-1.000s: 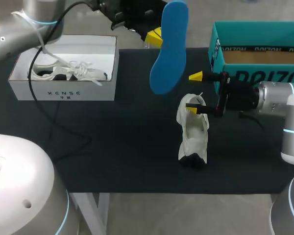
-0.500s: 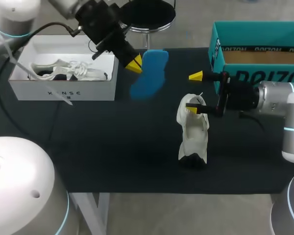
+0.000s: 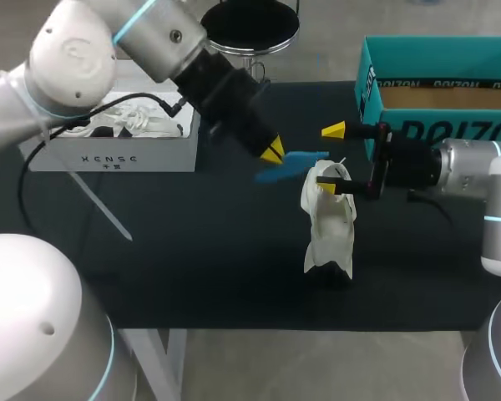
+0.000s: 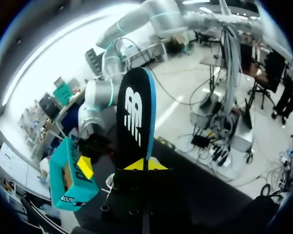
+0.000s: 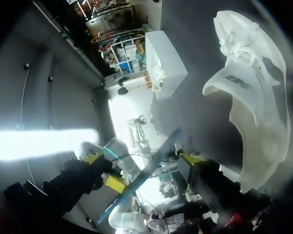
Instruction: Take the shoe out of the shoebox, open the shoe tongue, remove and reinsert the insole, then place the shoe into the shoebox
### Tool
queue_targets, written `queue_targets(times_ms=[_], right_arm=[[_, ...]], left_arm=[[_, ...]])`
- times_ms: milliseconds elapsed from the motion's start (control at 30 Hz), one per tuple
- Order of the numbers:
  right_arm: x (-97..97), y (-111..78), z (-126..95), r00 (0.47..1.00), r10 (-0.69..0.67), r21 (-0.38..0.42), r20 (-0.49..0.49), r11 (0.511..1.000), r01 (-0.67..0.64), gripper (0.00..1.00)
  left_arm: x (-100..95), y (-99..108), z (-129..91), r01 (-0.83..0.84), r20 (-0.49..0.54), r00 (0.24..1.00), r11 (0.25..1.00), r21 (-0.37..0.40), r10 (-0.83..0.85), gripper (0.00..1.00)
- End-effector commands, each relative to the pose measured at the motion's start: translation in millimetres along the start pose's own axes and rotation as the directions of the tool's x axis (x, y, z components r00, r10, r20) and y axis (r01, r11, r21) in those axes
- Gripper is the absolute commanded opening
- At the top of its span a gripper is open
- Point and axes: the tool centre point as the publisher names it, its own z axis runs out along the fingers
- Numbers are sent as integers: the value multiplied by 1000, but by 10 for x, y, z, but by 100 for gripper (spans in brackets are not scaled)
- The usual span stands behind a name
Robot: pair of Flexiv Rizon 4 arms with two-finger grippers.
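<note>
Cradling a white shoe [image 3: 139, 123], white shoebox [image 3: 108, 157]

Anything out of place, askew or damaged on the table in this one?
Nothing stands out. The blue insole is out of the white shoe, but it is clamped in the left gripper, as the task calls for.

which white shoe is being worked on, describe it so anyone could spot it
On the dark mat, look just left of the teal box. The shoe stands there in the open, with a yellow fingertip of the right gripper at its top; the other shoe lies inside the white box.
</note>
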Motion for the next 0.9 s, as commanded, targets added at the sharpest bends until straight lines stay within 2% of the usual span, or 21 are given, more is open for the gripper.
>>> queue_targets(times_ms=[33, 500, 700, 900], right_arm=[[-3, 2, 8, 1000, 0, 0, 1, 1000, 0, 100], [-3, 2, 8, 1000, 0, 0, 1, 1000, 0, 100], [-3, 2, 8, 1000, 0, 0, 1, 1000, 0, 100], [-3, 2, 8, 1000, 0, 0, 1, 1000, 0, 100]], left_arm=[[106, -15, 80, -81, 72, 994, 996, -41, 84, 0], [110, -105, 39, -332, 247, 902, 935, -124, 353, 0], [143, -66, 124, -392, 278, 861, 905, -167, 425, 0], [218, -18, 253, -423, 335, 824, 889, -174, 457, 0]])
